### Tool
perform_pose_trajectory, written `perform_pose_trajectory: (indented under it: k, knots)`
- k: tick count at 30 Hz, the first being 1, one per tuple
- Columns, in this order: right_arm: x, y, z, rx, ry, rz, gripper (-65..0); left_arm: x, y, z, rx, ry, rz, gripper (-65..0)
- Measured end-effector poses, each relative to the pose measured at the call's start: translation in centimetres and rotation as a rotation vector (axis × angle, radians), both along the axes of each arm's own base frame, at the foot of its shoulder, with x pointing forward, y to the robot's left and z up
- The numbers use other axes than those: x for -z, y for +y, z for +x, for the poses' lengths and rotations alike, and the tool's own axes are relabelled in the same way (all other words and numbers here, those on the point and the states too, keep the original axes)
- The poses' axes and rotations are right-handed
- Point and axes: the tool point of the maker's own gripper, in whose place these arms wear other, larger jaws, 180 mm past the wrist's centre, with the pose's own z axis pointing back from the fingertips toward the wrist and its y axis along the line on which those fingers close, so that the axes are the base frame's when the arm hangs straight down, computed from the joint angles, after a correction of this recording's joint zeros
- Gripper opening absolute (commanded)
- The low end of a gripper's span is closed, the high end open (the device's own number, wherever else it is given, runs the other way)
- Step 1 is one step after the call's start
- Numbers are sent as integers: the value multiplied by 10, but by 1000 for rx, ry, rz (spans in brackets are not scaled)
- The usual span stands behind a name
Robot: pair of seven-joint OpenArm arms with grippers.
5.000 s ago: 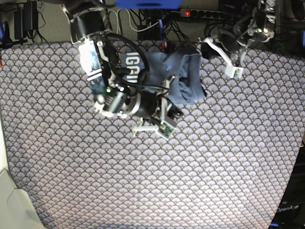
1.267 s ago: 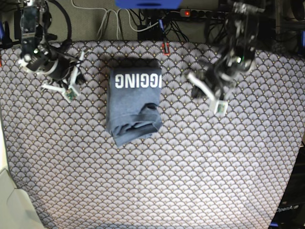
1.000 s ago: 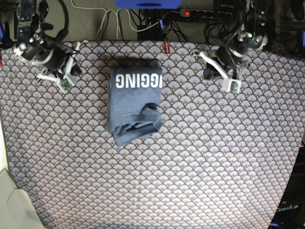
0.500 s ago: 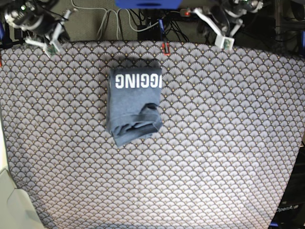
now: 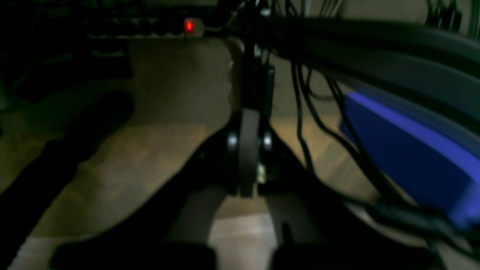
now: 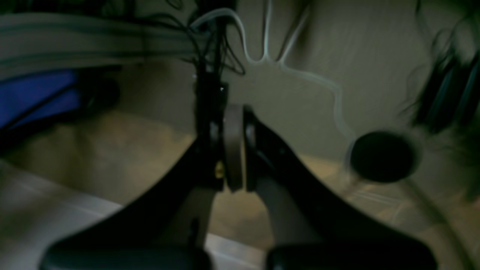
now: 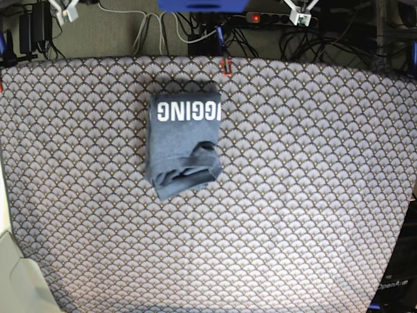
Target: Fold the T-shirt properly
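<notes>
The T-shirt (image 7: 183, 145) lies folded in the upper middle of the frame on the fan-patterned tablecloth (image 7: 313, 195); both the left gripper (image 5: 245, 150) and right gripper (image 6: 232, 148) are closed, empty, still moving; its lower edge bunches, so I'd smooth that

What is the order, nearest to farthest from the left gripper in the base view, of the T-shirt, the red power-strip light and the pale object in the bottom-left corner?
Measured from the left gripper, at the top right edge of the base view:
1. red power-strip light, just beside it along the top edge.
2. T-shirt, folded, centre-left of the view.
3. pale object, in the far bottom-left corner.
</notes>
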Motion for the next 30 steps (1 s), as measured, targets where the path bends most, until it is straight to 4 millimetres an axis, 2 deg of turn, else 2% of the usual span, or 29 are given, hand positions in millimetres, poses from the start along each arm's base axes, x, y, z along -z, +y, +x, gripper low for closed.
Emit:
perform_pose_trajectory:
  k: [2, 5, 9, 15, 18, 24, 28, 30]
  knots:
    - [24, -1, -13, 54, 39, 29, -650, 16, -9, -14, 23, 35, -13, -647]
    - [49, -4, -17, 141, 35, 60, -650, 37, -26, -25, 40, 45, -46, -647]
    - [74, 6, -31, 180, 85, 89, -650, 62, -27, -30, 46, 43, -31, -647]
    - [91, 32, -27, 114, 107, 128, -650, 90, -33, -56, 48, 66, -13, -646]
    - [107, 33, -16, 56, 112, 19, -650, 105, -35, -62, 15, 83, 7, -646]
    - [119, 20, -1, -49, 92, -175, -650, 121, -26, -55, -66, 109, 68, -646]
    - [126, 47, -9, -105, 98, -212, -650, 124, -18, -48, -162, 128, 99, -646]
    - [128, 54, -11, -130, 93, -243, -650, 125, -7, -45, -161, 128, 167, -646]
